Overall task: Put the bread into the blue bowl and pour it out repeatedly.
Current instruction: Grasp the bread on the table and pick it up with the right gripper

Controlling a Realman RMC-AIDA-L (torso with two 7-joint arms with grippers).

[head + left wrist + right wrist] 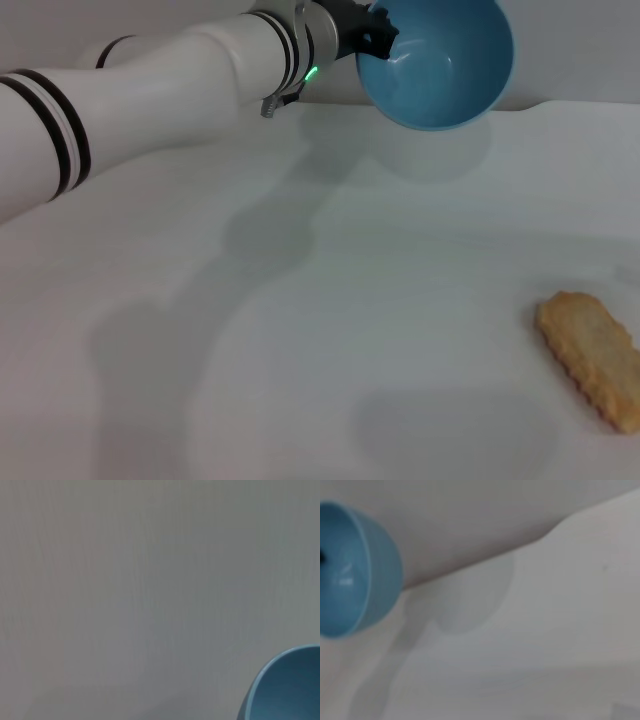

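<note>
My left gripper holds the blue bowl by its rim, high above the far side of the table. The bowl is tipped on its side, its glossy empty inside facing the head camera. A part of the bowl's rim shows in the left wrist view, and most of the tipped bowl shows in the right wrist view. The bread, golden-tan with ridged edges, lies flat on the table at the near right, far from the bowl. My right gripper appears in no view.
The white table spreads under everything, with the bowl's shadow at its far side. Its back edge meets a pale wall behind the bowl.
</note>
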